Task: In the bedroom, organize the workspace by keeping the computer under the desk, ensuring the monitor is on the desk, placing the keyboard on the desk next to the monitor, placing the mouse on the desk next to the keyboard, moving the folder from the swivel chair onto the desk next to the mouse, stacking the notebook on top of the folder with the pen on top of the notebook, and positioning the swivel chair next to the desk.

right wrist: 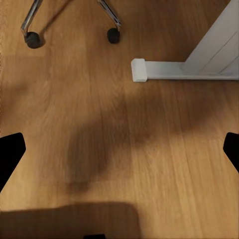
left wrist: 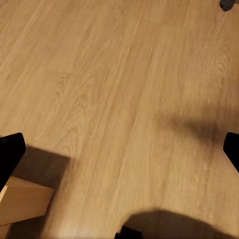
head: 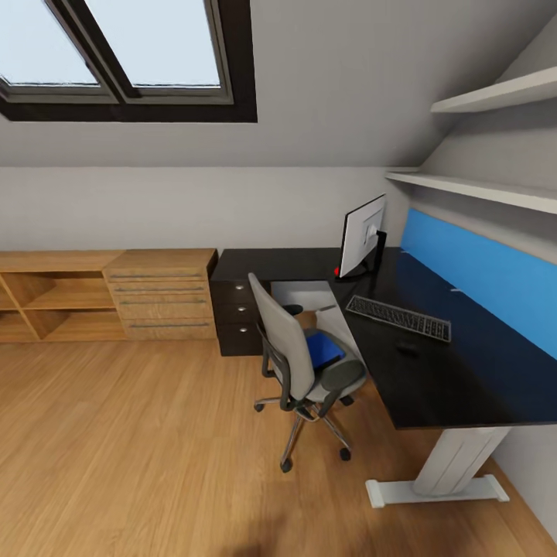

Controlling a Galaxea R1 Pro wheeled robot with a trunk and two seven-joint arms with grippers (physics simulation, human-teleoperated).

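2 claws spread apart above wood floor [left wrist: 119, 74], blue folder [head: 325, 348] on swivel chair [head: 298, 363] seat, keyboard [head: 398, 318] on desk [head: 464, 371]

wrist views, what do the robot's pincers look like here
Little of them shows. In the left wrist view, the left pincer appears as two plain black fingertips at the picture's edges, with wood floor between. The right pincer looks the same: flat black fingertips, blunt-ended. No cables, markings or other colours are visible on either.
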